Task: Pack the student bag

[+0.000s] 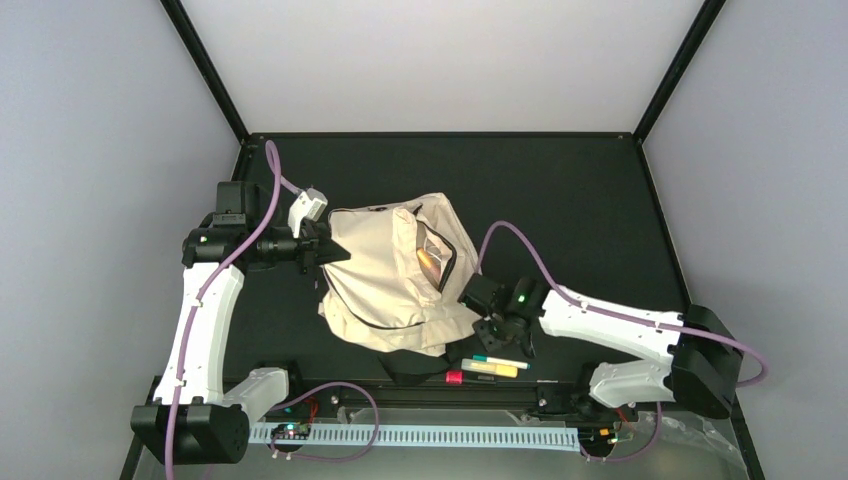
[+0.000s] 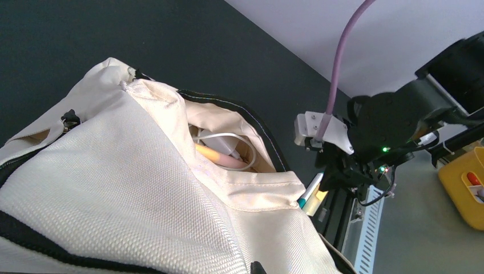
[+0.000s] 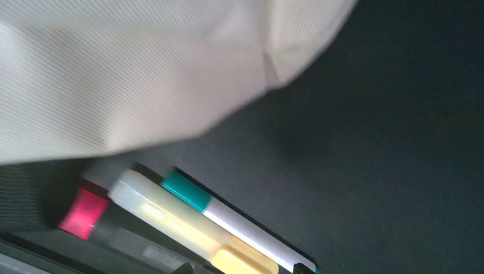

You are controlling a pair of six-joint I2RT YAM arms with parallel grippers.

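The left claw (image 1: 322,250) pinches the student bag (image 1: 390,280) by its rim, propping its mouth open at mid-bench (image 1: 580,200), while the right claw (image 1: 503,338), its grip impossible to tell, hangs over markers (image 1: 490,366) seemingly due inside next.

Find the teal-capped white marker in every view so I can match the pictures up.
Top external: the teal-capped marker lies low centre, below-right of the backpack, beside the yellow marker.
Left wrist: the teal-capped marker shows just past the backpack's right edge, teal end lowest.
Right wrist: the teal-capped marker runs diagonally across the bottom, under the backpack.
Shared landmark: the cream backpack.
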